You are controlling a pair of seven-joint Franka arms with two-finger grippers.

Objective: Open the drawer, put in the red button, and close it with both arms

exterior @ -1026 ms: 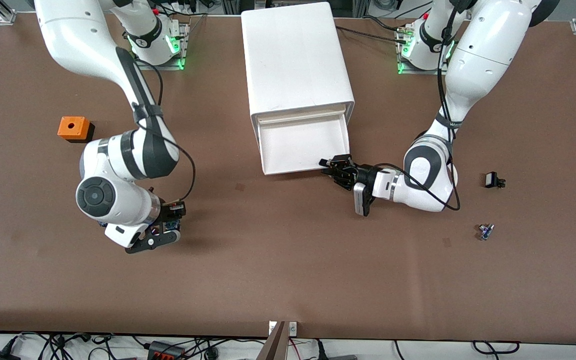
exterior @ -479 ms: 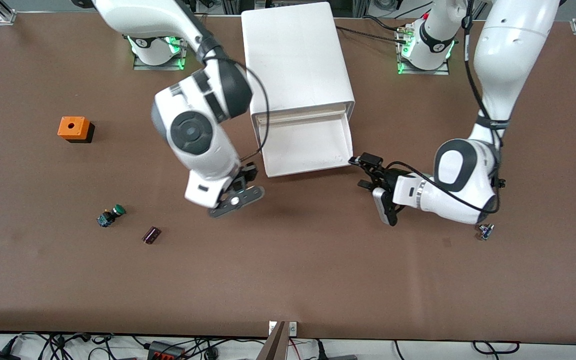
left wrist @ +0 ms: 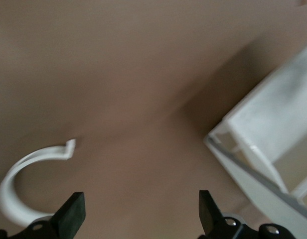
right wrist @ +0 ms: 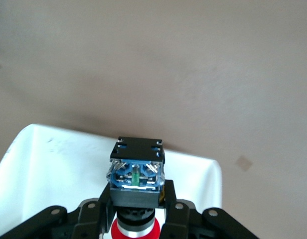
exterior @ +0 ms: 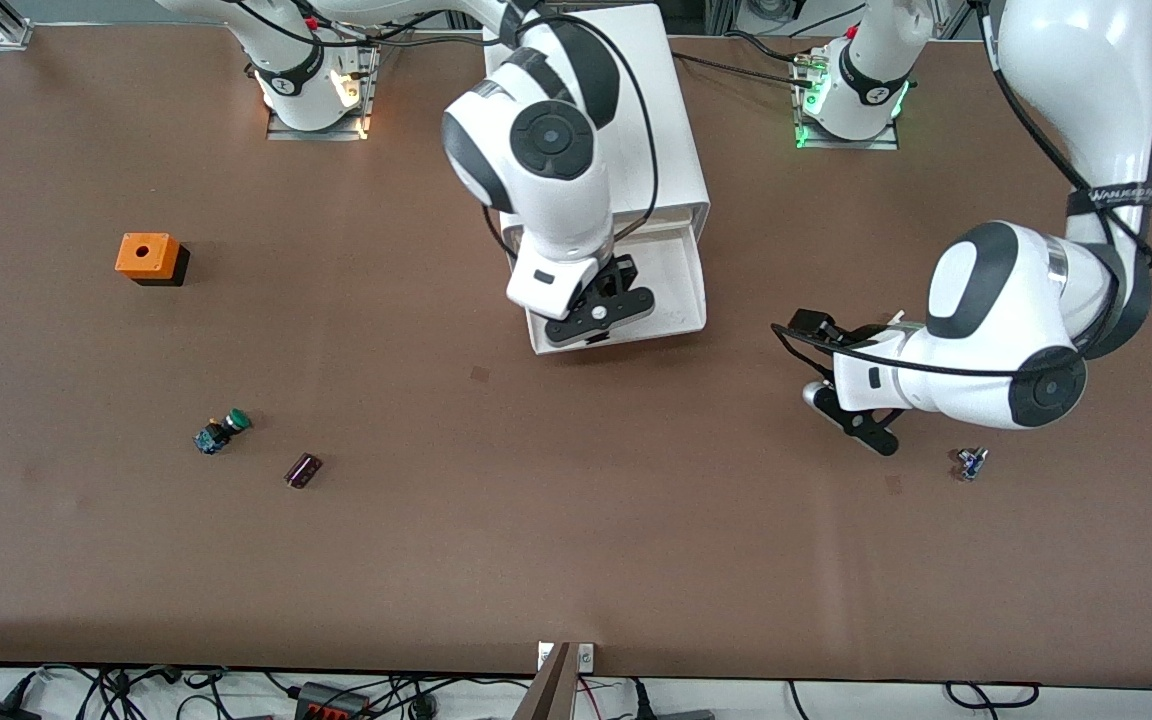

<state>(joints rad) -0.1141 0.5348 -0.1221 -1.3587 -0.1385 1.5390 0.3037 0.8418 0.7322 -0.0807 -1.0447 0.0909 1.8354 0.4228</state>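
Observation:
The drawer (exterior: pixel 674 268) is pulled out of the white cabinet (exterior: pixel 671 150). My right gripper (exterior: pixel 608 292) hangs over the open drawer. In the right wrist view it (right wrist: pixel 137 201) is shut on the red button (right wrist: pixel 136 230), gripping its dark body with the blue contact end pointing away, above the white drawer floor (right wrist: pixel 49 169). My left gripper (exterior: pixel 800 325) is over bare table, beside the drawer toward the left arm's end. In the left wrist view it (left wrist: pixel 138 219) is open and empty, with the drawer's corner (left wrist: pixel 265 149) in sight.
An orange cube with a hole (exterior: pixel 148 257) sits toward the right arm's end. A green-capped button (exterior: pixel 221 430) and a small dark part (exterior: pixel 303 470) lie nearer the front camera. Another small part (exterior: pixel 971 463) lies by the left arm's wrist.
My right arm lifted the red button from beside the green one and carried it over the open drawer. My left gripper drew back from the drawer's front corner toward the left arm's end.

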